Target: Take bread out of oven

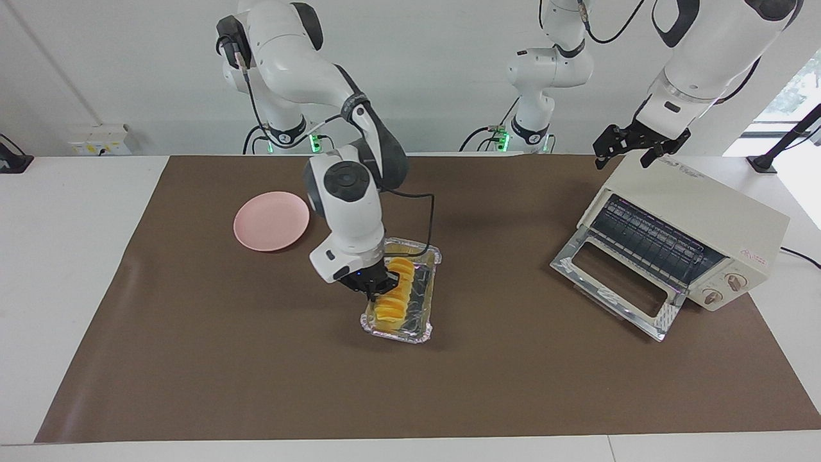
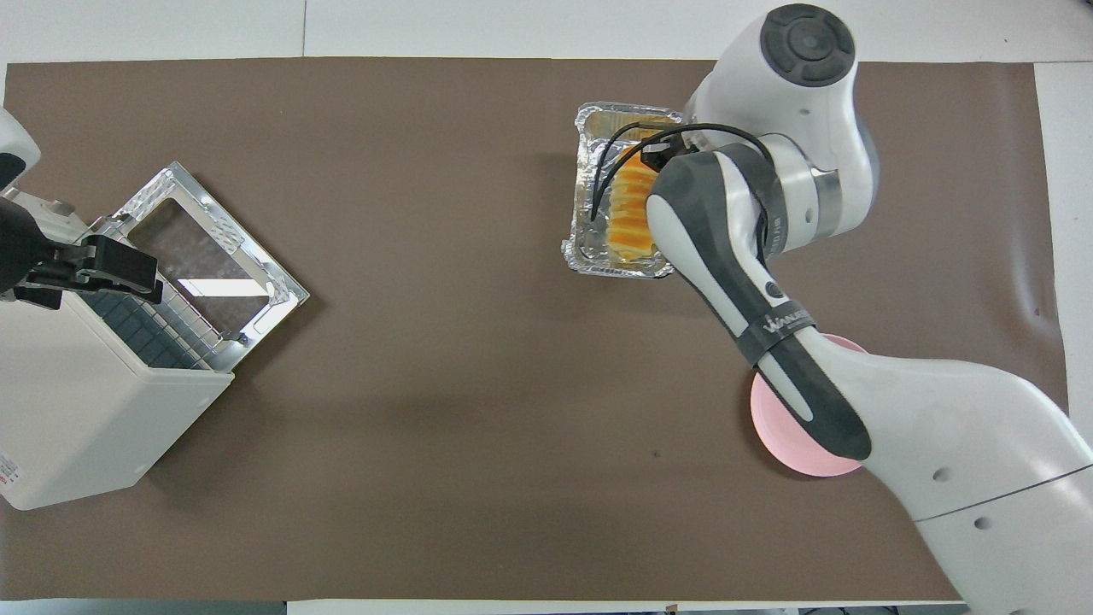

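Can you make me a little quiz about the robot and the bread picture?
1. True or false: the oven door hangs open.
2. Where does the bread lie? A) on the oven rack B) in the foil tray C) on the pink plate
3. Fill in: the right gripper is shut on the ____, and the left gripper hangs open over the ____.

Key: 1 true. 2 B. 3 bread; oven.
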Controlling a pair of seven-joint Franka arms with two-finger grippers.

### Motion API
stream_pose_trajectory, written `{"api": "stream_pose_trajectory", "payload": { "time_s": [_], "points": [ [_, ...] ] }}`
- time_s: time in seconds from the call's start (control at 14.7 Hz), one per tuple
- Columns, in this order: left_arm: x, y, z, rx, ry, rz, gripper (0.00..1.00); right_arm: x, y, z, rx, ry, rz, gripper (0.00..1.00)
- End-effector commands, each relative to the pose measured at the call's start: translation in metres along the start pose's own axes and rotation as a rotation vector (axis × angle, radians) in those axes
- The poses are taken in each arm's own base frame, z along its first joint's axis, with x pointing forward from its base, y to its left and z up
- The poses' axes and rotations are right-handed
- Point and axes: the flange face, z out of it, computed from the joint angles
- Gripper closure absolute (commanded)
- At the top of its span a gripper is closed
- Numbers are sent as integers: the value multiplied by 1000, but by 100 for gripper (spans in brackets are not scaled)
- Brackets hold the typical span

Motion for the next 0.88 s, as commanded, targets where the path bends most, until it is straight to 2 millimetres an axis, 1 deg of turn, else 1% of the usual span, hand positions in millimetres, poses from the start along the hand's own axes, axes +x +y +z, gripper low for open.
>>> {"api": "stream_pose_trajectory", "payload": {
  "time_s": [0.0,0.2,0.41,0.61,0.68,0.82],
  "points": [
    [-8,-2,-1,19,13,-1,0,19,51,0,28,-1,-83,100],
    [-8,-2,-1,19,13,1,0,30,106,15,25,4,-137,100],
    [-7,-2,-1,19,12,0,0,32,139,38,20,16,-139,100],
    [-8,-2,-1,19,13,1,0,26,157,61,17,38,-172,100],
    [-8,-2,-1,19,13,1,0,26,163,63,14,39,-168,100],
    [-8,-2,-1,19,13,-1,0,26,163,63,14,44,-171,100]
  ]
}}
